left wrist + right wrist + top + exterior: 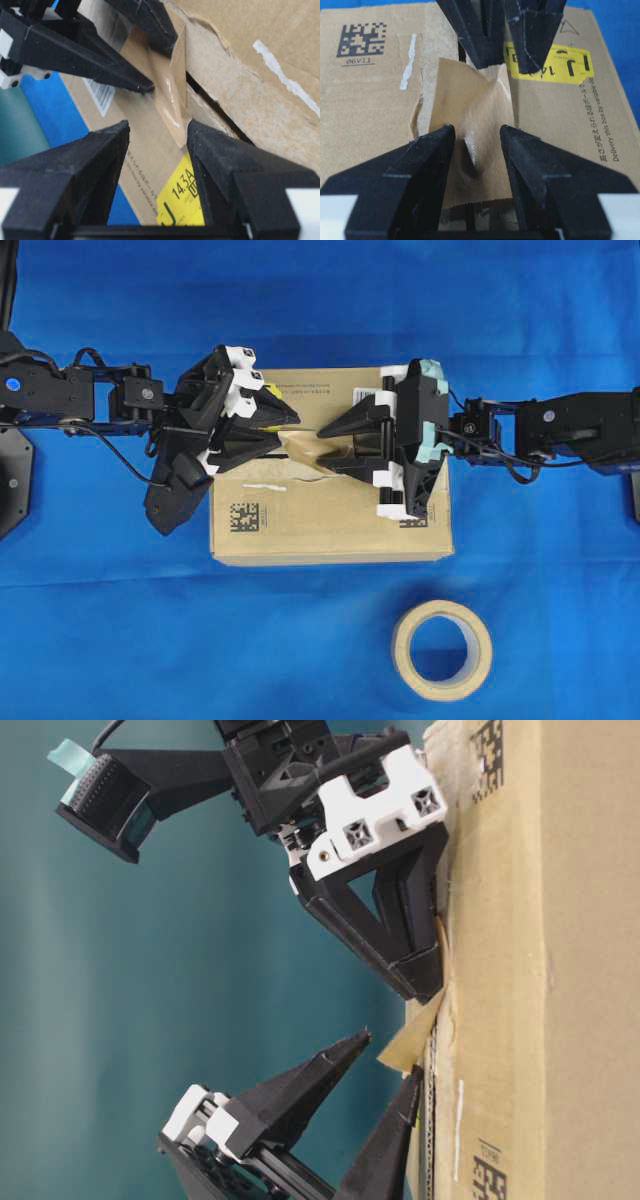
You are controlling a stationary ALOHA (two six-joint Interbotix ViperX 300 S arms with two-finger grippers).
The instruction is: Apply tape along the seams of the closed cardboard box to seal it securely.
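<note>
The tape [470, 145] is seen lying buckled over the seams [212, 102] of the cardboard box [330, 530], between the parted, empty left jaws and right jaws, not yet pressed flat.

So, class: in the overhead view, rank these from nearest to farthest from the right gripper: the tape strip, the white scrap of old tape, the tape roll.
From the right gripper:
1. tape strip, on the box top right at its fingertips.
2. white scrap of old tape, on the box, towards the left arm.
3. tape roll, off the box on the blue cloth, bottom right.
</note>
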